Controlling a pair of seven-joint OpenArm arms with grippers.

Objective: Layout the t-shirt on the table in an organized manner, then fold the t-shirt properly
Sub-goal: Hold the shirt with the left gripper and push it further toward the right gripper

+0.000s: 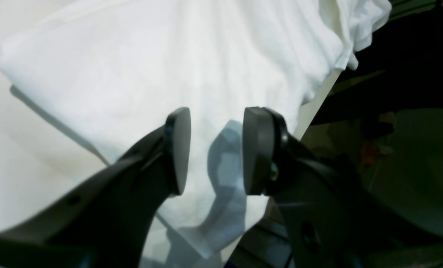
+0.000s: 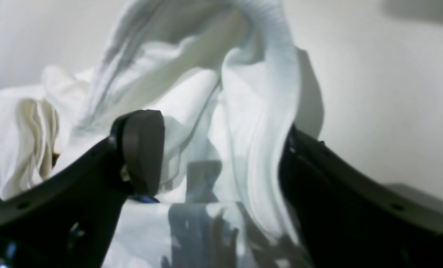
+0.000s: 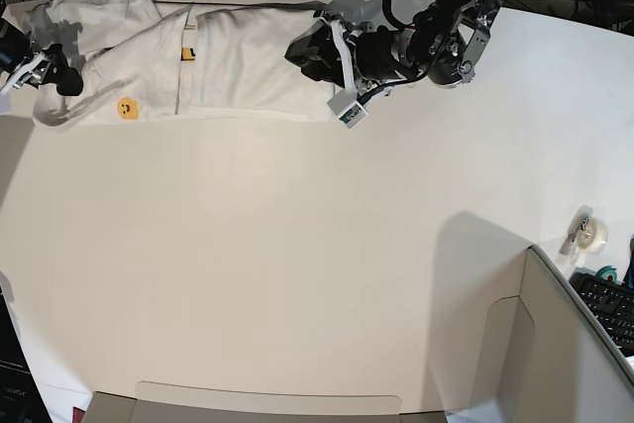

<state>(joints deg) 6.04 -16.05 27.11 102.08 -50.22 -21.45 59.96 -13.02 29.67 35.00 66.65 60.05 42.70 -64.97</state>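
The white t-shirt lies in a long rumpled band along the far left of the table, a yellow smiley print showing near its left end. My left gripper is open above the shirt's right end. In the left wrist view the left gripper hovers over smooth white cloth beside the table's edge. My right gripper is at the shirt's left end. In the right wrist view the right gripper is wide open, with bunched cloth between the jaws, draped over and hiding the right finger.
A tape roll sits at the table's right edge, with a keyboard beyond it. A grey-beige partition panel stands at the near right and along the near edge. In the left wrist view dark floor clutter lies past the table's edge.
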